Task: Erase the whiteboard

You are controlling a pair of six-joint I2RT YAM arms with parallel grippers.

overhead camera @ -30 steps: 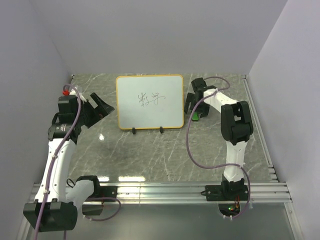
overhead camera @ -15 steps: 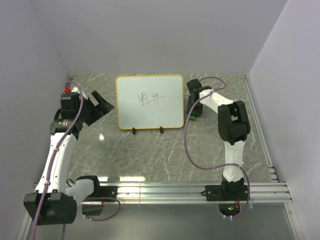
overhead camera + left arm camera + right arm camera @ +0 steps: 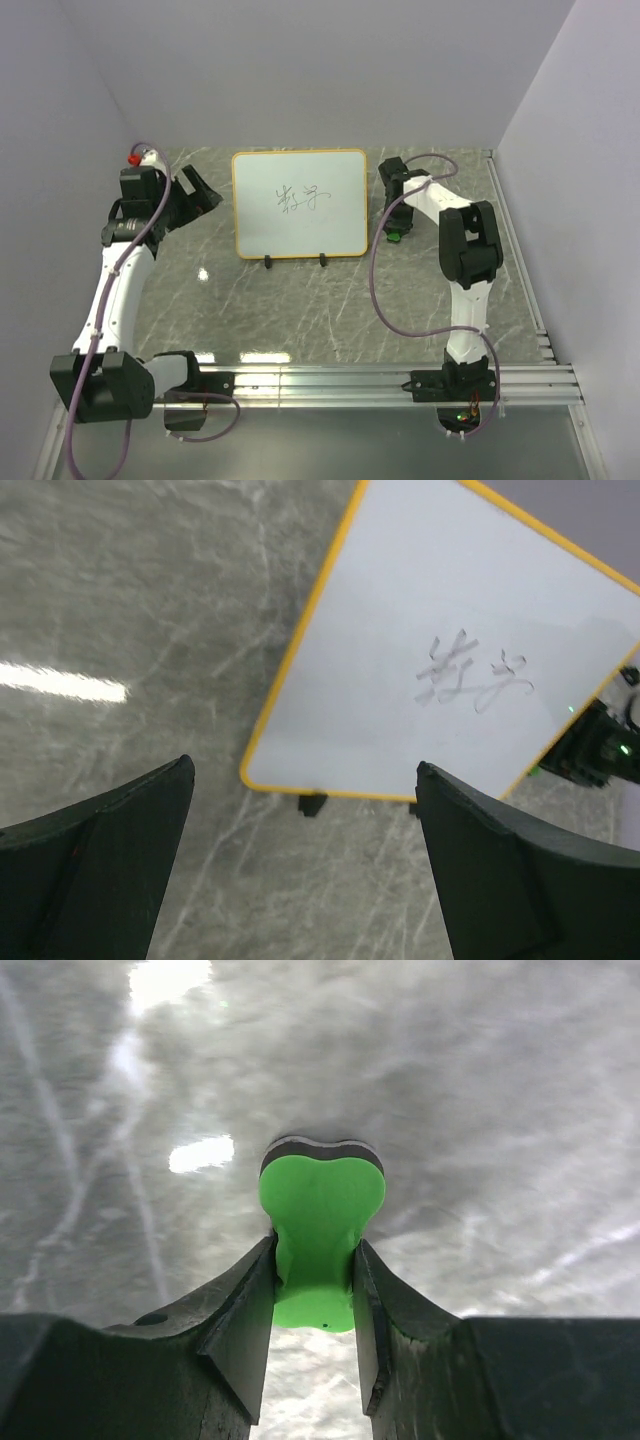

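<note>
The whiteboard (image 3: 300,204) stands upright at the back middle of the table, orange-framed, on two black feet, with black scribbles (image 3: 301,199) at its centre. It also fills the upper right of the left wrist view, the whiteboard (image 3: 480,630). Left of the board, my left gripper (image 3: 198,192) is open with nothing between its fingers (image 3: 500,880). Right of the board, my right gripper (image 3: 394,228) is shut on a small green eraser (image 3: 318,1230), squeezed at its waist between the pads. The eraser (image 3: 395,236) shows as a green speck low beside the board's right edge.
Grey walls close in the marble table (image 3: 330,300) at the back and both sides. A metal rail (image 3: 320,383) runs along the near edge. A purple cable (image 3: 378,290) loops from the right arm over the table.
The right gripper has closed on the green eraser. The left arm has swung toward the back wall, its gripper still open.
</note>
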